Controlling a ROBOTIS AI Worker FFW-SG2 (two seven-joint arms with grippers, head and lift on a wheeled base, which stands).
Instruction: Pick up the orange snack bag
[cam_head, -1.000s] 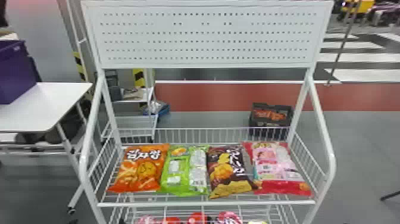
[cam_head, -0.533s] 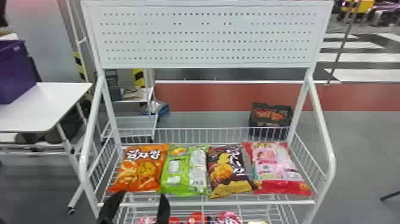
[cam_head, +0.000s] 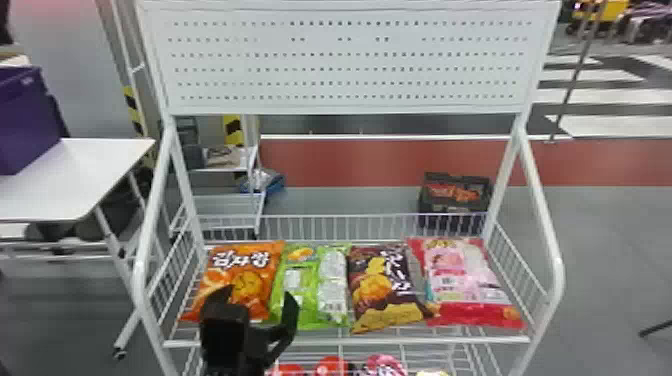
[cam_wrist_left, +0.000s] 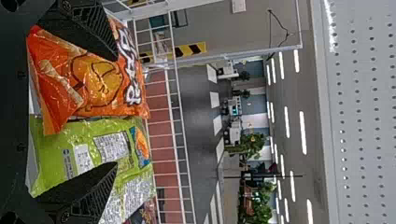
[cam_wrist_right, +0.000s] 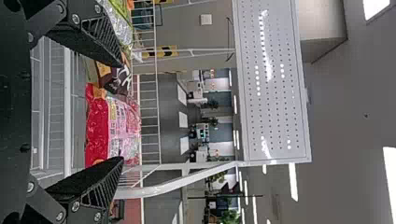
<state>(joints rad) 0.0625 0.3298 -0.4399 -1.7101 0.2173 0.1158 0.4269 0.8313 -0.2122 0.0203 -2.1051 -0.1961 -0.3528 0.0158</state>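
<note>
While the orange snack bag (cam_head: 241, 276) lies ungrasped on the wire shelf (cam_head: 350, 341), the left gripper (cam_head: 259, 291) is wide and empty near it; the right gripper (cam_wrist_right: 122, 112) is wide too. Approach looks partly done; aligning, closing and lifting remain.

Just beyond the left claw (cam_head: 261, 295) lie one orange bag (cam_head: 250, 272) and one green bag (cam_head: 310, 272); to its right, one brown bag (cam_head: 375, 285) and one pink bag (cam_head: 460, 280): four bags in all. Lower down, right of the claw, at least four packs (cam_head: 332, 366). Farther beyond it, one crate (cam_head: 457, 178). Well to its left, one table (cam_head: 65, 185) and one purple box (cam_head: 25, 120).
</note>
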